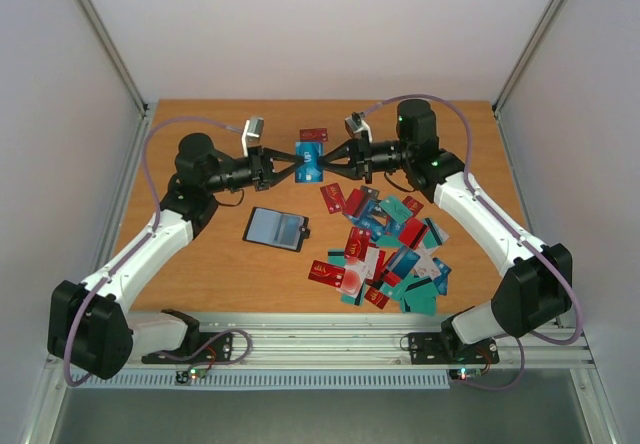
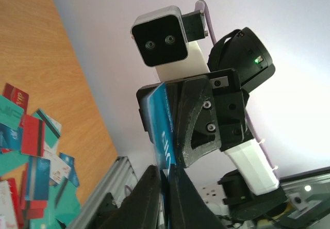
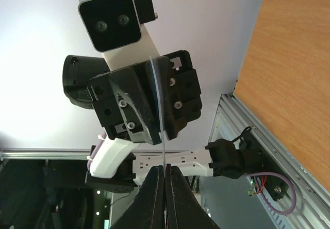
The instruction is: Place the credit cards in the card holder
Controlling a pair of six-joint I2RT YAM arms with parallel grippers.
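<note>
A blue credit card (image 1: pixel 309 161) hangs in the air above the table's far middle, pinched from both sides. My left gripper (image 1: pixel 291 167) is shut on its left edge and my right gripper (image 1: pixel 329 163) is shut on its right edge. The left wrist view shows the card's face (image 2: pixel 160 120) running into my left gripper (image 2: pixel 165 175). The right wrist view shows it edge-on (image 3: pixel 159 100) above my right gripper (image 3: pixel 165 169). The black card holder (image 1: pixel 275 229) lies open on the table below the left gripper. A pile of red, teal, blue and white cards (image 1: pixel 385 254) lies right of it.
One red card (image 1: pixel 313 135) lies alone on the far side behind the held card. The pile also shows at the lower left of the left wrist view (image 2: pixel 31 151). A metal rail (image 1: pixel 320 344) runs along the table's near edge.
</note>
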